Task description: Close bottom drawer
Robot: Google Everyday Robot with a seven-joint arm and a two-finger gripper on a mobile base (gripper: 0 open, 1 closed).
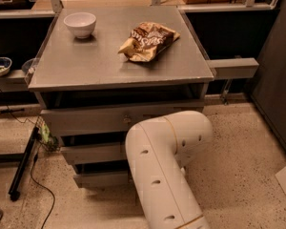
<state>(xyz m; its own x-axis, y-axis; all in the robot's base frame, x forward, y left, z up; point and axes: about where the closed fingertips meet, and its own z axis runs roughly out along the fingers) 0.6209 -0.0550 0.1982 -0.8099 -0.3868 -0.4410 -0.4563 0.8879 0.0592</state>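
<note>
Three grey drawers stack under the grey table top. The bottom drawer point(100, 178) is the lowest, a shallow grey front panel with a dark gap above it, its right part hidden behind my white arm point(164, 166). The middle drawer point(93, 153) and the wide top drawer point(86, 119) sit above it. My arm bends in front of the drawers and covers their right halves. The gripper is hidden behind the arm and does not show.
On the table top point(86, 66) stand a white bowl point(80, 24) at the back left and a crumpled snack bag point(148, 41) right of centre. A black stand leg and cable point(24, 166) lie on the speckled floor to the left. A grey shelf arm point(231, 68) juts out on the right.
</note>
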